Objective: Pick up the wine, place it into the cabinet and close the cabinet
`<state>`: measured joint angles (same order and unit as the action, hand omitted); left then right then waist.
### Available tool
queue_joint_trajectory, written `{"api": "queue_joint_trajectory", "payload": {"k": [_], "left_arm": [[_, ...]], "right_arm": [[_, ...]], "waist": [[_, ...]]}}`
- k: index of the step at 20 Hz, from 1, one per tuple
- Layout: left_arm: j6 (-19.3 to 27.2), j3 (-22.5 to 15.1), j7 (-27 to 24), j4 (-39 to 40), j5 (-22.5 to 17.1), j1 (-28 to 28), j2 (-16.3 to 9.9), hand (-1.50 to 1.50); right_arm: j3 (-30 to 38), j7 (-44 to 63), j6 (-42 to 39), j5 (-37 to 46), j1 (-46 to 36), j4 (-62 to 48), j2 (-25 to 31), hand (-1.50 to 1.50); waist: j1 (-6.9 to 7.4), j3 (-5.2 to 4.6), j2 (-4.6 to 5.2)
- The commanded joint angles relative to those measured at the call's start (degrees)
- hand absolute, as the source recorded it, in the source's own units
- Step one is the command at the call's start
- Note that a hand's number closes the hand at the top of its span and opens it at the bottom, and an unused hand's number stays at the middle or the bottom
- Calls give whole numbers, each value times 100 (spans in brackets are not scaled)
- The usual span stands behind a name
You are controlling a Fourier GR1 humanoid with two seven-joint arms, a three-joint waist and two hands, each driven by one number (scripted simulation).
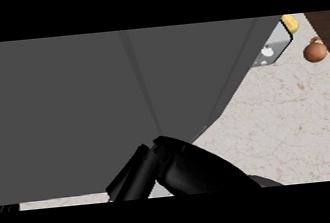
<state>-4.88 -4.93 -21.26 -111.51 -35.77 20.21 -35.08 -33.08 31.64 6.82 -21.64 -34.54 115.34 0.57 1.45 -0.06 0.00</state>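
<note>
The grey cabinet (86, 106) fills most of the head view, with a thin seam running down its face. Its right edge slants from the upper right down to the middle. My right hand (192, 168) rises from the lower edge at the centre and rests against the cabinet's lower edge, close to the camera. Its fingers (130, 174) look bent and hold nothing. Only a dark sliver of my left hand (1, 208) shows at the lower left corner. No wine bottle is visible.
The pale marble counter (287, 122) lies to the right of the cabinet. A brown round object (315, 52) sits at the far right, near a yellow item (290, 22) and a silvery object (273, 50) partly hidden by the cabinet.
</note>
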Motion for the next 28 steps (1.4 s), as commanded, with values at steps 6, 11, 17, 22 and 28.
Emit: {"api": "queue_joint_trajectory", "payload": {"k": [6, 11, 17, 22, 28], "left_arm": [[-301, 335, 146, 189, 56, -19, 214, 150], [-435, 489, 189, 355, 122, -92, 307, 150], [-684, 591, 358, 28, 210, 132, 411, 150], [-706, 686, 423, -145, 336, 321, 531, 150], [-651, 812, 689, 132, 232, -89, 490, 150]], "right_arm": [[467, -960, 571, -941, -1449, -1812, -56, 150], [633, -1390, 498, -1243, -1482, -2703, -57, 150], [902, -1795, 210, -1237, -1601, -3556, -57, 150], [1563, -1816, -341, -1097, -1893, -4454, -9, 150], [1901, -2215, -681, -1046, -1759, -4634, 374, 150]], "waist": [[-39, 3, 6], [-51, 4, 12], [-56, 5, 4], [-25, 5, 5], [-94, 5, 15]]}}
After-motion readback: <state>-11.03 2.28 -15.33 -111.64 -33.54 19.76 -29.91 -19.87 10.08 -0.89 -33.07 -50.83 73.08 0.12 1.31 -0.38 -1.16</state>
